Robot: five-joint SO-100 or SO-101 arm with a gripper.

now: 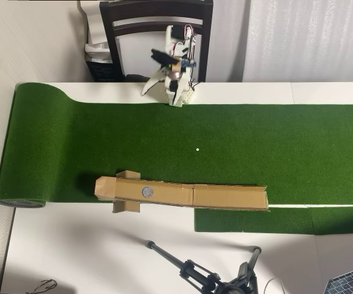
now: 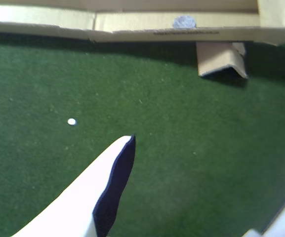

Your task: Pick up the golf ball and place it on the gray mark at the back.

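Wrist view: pincer [image 2: 132, 140] over green turf [image 2: 191, 163], one white finger visible, grip state unclear. No golf ball seen. Gray mark [image 1: 147, 192] sits in cardboard trough [image 1: 225, 197] at turf's front edge; chair [image 1: 156, 18] behind desk [image 1: 90, 245].

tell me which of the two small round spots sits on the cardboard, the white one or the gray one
The gray mark, a flat disc on the brown cardboard strip. The tiny white dot lies apart on the green turf.

So in the overhead view the mat [image 1: 286, 147] runs across the tabletop [image 1: 72, 251], arm [image 1: 175, 67] at its top edge, cardboard trough [image 1: 225, 197] along its bottom edge, gray mark [image 1: 147, 192] inside it.
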